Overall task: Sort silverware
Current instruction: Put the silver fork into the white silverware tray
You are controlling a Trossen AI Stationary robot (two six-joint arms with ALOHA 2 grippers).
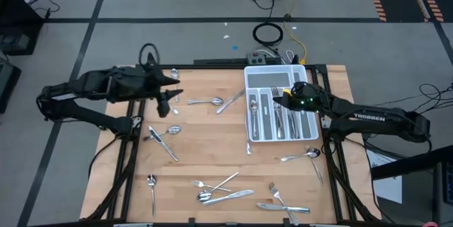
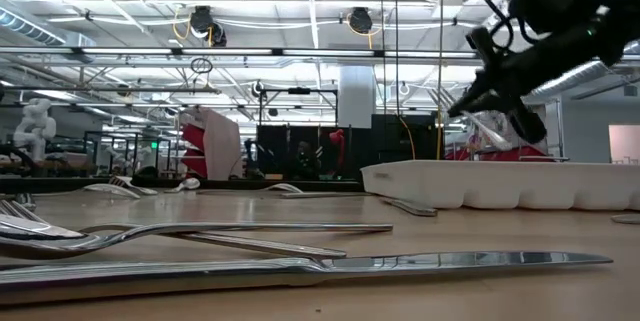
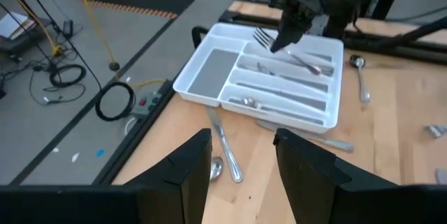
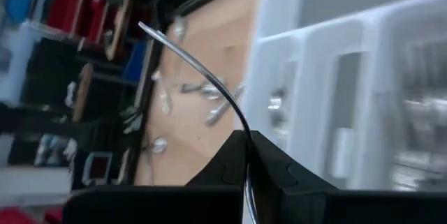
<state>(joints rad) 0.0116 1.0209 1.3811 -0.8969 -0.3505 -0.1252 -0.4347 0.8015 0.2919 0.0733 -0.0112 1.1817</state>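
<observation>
Overhead, right gripper clamps fork above tray; left gripper released; arm reads TROSSEN.

R pincer holds fork over tray.

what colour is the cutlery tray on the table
White; the cutlery tray shows best in the left wrist view.

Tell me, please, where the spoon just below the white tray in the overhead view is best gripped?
Grip the spoon at mid-handle, coming straight down from above and closing across its width. It lies flat on the bare table, crossing another utensil near the bowl. The slim handle offers straight edges, while the bowl is wide and curved.
</observation>
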